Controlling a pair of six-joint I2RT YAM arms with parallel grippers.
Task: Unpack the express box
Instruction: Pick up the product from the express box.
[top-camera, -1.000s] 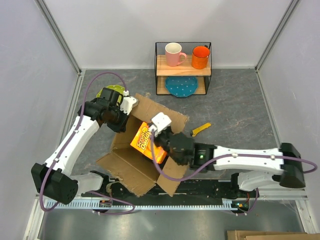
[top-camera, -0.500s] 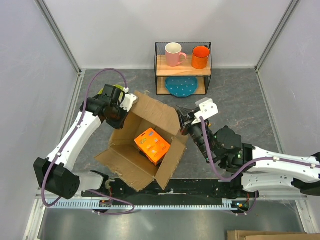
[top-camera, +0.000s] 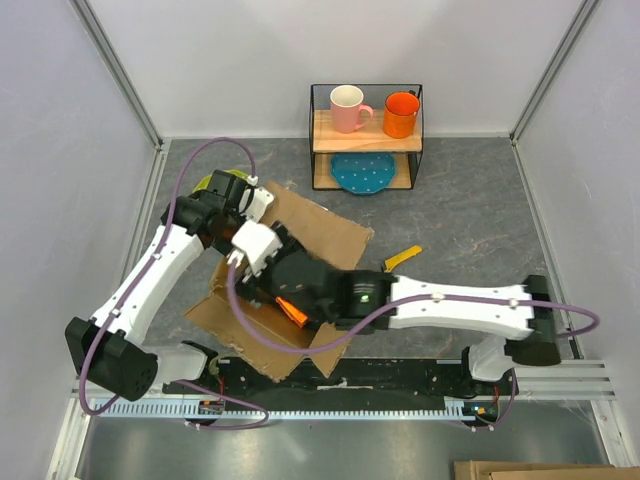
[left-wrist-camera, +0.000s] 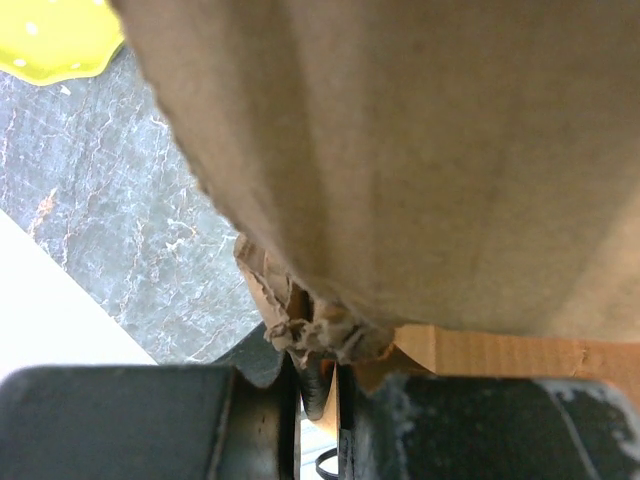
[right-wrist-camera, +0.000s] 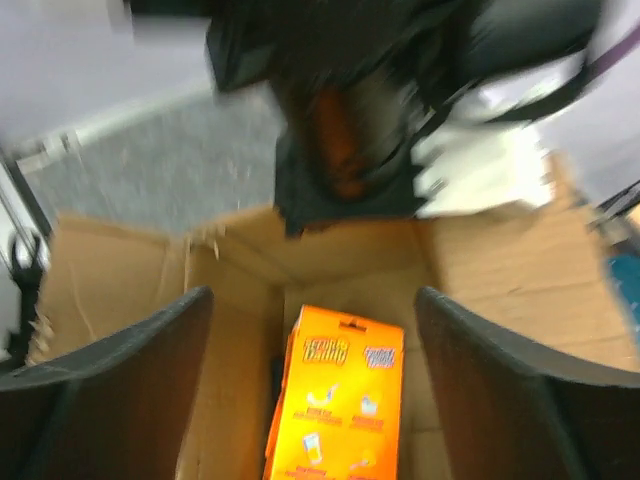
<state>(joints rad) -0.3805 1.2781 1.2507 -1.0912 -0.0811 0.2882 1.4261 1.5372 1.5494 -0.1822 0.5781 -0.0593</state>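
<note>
The express box (top-camera: 330, 240), a brown corrugated cardboard carton, is seen open on the left half of the grey marbled table top (top-camera: 470, 200), with its flaps spread outwards. The far left corner of the carton is held by the left gripper (left-wrist-camera: 318, 372): in the left wrist view its jaws are pressed together on a crumpled, torn cardboard edge. Just beyond this corner, part of a yellow-green dotted dish (top-camera: 222, 181) can be seen. The right arm is stretched across the carton from the right side. The right gripper (right-wrist-camera: 312, 300) is placed above the open carton with its two dark fingers (right-wrist-camera: 130, 370) spread wide, and nothing is gripped between them. Below them, an orange printed packet (right-wrist-camera: 340, 400) lies on the bottom of the carton. A small yellow cutter (top-camera: 403, 259) lies on the table to the right of the carton, apart from it.
</note>
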